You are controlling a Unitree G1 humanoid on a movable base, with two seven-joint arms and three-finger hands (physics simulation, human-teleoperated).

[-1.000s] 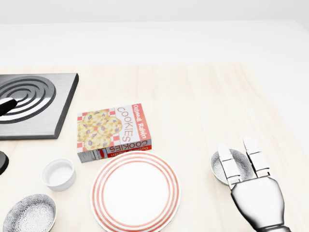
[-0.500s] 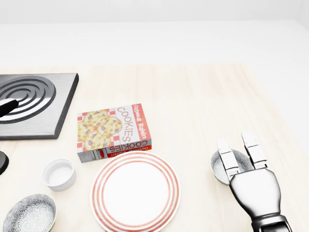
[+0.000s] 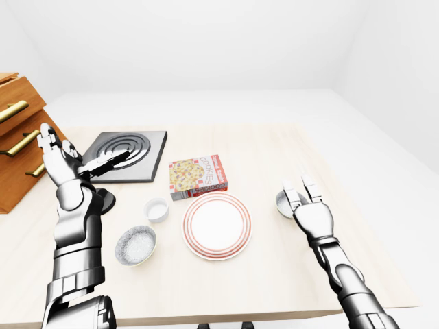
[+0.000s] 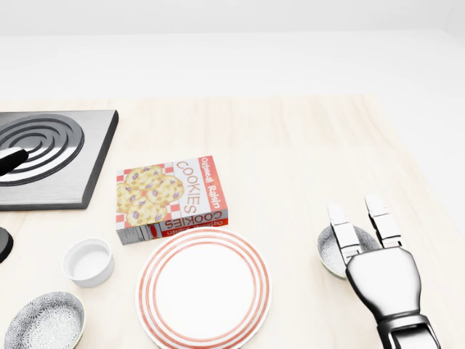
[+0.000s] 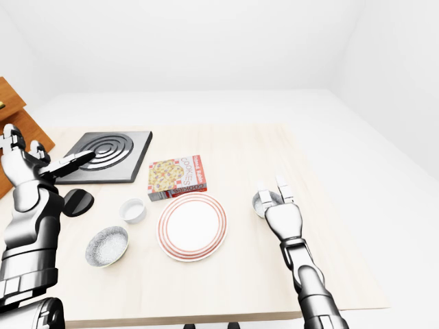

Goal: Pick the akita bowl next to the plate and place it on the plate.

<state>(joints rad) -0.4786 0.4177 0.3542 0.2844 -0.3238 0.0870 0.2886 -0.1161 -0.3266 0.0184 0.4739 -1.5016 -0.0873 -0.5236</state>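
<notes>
The akita bowl (image 4: pixel 328 251), grey with a speckled inside, sits on the pale wooden table to the right of the red-ringed white plate (image 4: pixel 204 288). My right hand (image 4: pixel 357 215) is open, its straight fingers (image 4: pixel 340 234) lying over the bowl's right half and hiding it; they are not closed round it. The plate holds nothing. In the left-eye view my left hand (image 3: pixel 57 151) is raised and open at the far left, above the table's edge and far from the bowl.
A cookie box (image 4: pixel 171 198) lies just above the plate. Left of the plate stand a small white ramekin (image 4: pixel 88 262) and a second patterned bowl (image 4: pixel 45 320). A grey burner plate (image 4: pixel 43 153) and wooden drawers (image 3: pixel 17 133) are at the left.
My right hand has crept slightly up the view, further over the bowl. The bowl, plate and the rest have not moved.
</notes>
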